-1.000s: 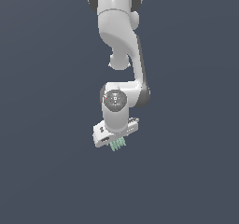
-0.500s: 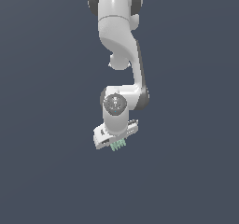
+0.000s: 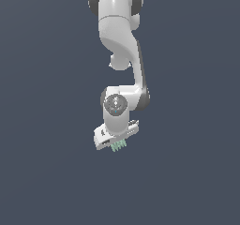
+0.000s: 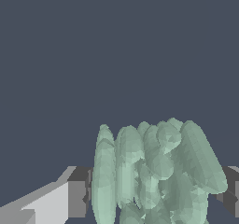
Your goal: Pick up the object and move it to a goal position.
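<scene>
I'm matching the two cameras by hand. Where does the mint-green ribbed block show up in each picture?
Exterior view: the ribbed block is a tiny green comb just below centre, at the tip of the hand.
Wrist view: the ribbed block fills the lower middle, large and close, between two dark fingers.
Shared landmark: the hand shut on it.

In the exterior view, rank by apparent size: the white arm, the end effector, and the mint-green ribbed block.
1. White arm, by far the largest.
2. End effector, the pale bar at the arm's lower end.
3. Mint-green ribbed block, tiny, sticking out below the end effector.
</scene>
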`<state>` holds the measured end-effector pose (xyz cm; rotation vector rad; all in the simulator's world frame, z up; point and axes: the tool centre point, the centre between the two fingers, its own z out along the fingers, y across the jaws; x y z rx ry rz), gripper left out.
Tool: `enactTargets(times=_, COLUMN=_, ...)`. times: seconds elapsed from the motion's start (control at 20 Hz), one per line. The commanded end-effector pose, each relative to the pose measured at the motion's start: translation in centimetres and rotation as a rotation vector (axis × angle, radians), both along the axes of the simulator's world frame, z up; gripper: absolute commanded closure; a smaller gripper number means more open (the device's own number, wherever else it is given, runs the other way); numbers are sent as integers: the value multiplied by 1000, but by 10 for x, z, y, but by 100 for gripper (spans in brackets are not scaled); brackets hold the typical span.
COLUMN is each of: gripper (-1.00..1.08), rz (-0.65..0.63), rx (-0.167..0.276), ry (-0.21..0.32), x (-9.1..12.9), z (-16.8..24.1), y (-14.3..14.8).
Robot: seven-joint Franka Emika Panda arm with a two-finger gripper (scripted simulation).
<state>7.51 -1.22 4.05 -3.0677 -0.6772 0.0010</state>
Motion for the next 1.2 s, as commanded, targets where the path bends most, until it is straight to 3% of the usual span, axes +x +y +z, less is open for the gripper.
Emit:
enactTargets(times=0.0, gripper=108, rz=0, rx=0, ry=-1, x=0, z=2, y=0)
enactTargets(times=0.75, gripper=108, rz=0, rx=0, ry=0, x=-10, z=74, y=8)
enactTargets(times=1.15, gripper=108, rz=0, rx=0, ry=0, x=-10, z=86, y=9)
